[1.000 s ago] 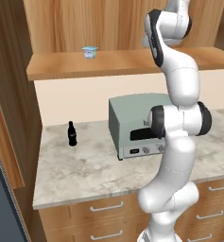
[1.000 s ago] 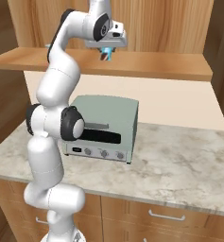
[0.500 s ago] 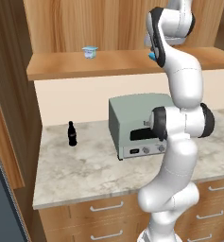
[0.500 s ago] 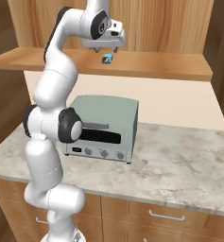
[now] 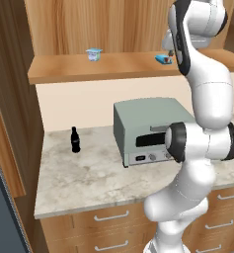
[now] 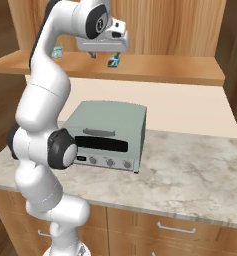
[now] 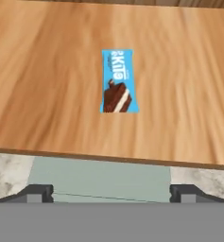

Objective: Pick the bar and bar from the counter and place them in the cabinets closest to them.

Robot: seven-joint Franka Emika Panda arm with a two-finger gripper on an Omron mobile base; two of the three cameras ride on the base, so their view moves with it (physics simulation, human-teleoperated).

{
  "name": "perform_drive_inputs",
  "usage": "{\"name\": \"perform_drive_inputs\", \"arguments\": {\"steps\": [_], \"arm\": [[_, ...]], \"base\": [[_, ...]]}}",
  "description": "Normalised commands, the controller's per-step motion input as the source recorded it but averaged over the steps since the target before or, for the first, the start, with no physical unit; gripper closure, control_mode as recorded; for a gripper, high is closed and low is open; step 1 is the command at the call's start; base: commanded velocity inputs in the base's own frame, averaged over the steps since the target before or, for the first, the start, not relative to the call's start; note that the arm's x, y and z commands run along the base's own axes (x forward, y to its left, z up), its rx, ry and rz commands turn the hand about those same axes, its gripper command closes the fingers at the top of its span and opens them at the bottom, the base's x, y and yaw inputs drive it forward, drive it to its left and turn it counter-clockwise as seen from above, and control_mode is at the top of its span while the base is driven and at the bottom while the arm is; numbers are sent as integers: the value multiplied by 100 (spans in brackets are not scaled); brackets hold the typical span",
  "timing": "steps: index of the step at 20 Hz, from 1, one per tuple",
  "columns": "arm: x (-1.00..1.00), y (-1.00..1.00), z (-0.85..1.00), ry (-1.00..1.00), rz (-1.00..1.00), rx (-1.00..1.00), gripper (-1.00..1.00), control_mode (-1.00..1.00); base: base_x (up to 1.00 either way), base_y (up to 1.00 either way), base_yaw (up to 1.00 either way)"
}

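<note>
Gripper (image 7: 111,193) fingers stand wide apart at the lower edge of the hand view, one tip at lower left and one at lower right, with nothing between them. The blue bar (image 7: 117,81) lies flat on the wooden shelf ledge (image 7: 47,94), free of the pincer, in the upper centre of the hand view; its long axis runs top to bottom of that frame, the red-brown end toward the tips. In the right base view the gripper (image 6: 104,52) hangs just under the hand at upper centre, and the blue bar (image 6: 113,62) sits on the shelf ledge (image 6: 170,70) close beside it. In the left base view the blue bar (image 5: 163,59) rests on the shelf ledge (image 5: 79,69) at upper right, partly masked by the arm. A second small light-blue object (image 5: 94,54) sits further left on the same ledge; it looks like a yogurt cup. Judged from this layout, this bar is placed and the coming move is a clear retreat away from it. Below stand the grey toaster oven (image 6: 107,134) and the black bottle (image 5: 75,140) on the counter (image 5: 89,183). The dark purple bar cannot be located.
</note>
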Motion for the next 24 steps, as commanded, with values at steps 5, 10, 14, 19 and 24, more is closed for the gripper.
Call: {"name": "perform_drive_inputs", "arguments": {"steps": [5,10,14,19,24], "arm": [[-100,14,-35,-16,0,-1,-100,-100],[-100,9,-60,-17,0,-3,-100,-100],[-100,0,-71,-11,1,-5,-100,-100],[-98,0,-74,-5,1,-9,-100,-100],[-34,-2,-30,-4,0,-1,-100,-100]], "base": [[0,0,0],[0,0,0],[0,0,0],[0,0,0],[0,0,0]]}}
